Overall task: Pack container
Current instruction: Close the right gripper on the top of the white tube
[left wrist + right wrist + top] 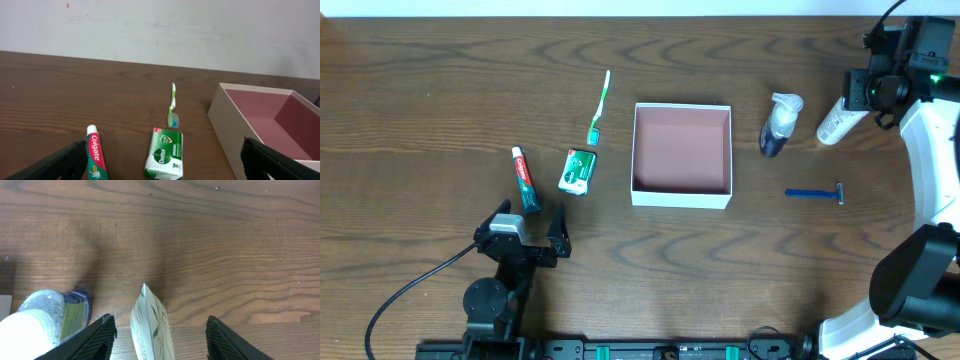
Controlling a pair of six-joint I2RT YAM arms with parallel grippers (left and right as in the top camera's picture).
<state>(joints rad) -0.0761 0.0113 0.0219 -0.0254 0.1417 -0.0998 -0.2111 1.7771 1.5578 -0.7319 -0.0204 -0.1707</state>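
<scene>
The container (pixel 682 150) sits at counter (pixel 420 60) centre; likely light, stiff, thin-walled: grip one wall. The left end effector (pixel 532 212), at its 8 o'clock, gapes empty. The right end effector (pixel 160 320) straddles a white tube (pixel 150 332), unclamped.

Left wrist view: the bottom edge cuts off the lower ends of the toothpaste tube (pixel 94 157) and the green-and-white packet (pixel 164 155). The right edge and one of the left fingers (pixel 272 160) cut off the container (pixel 225 122).

Right wrist view: the white tube (pixel 150 325) and the blurred spray bottle (pixel 45 320) run past the bottom edge.

Overhead view: the right arm (pixel 880 85) hides the white tube's far end.
</scene>
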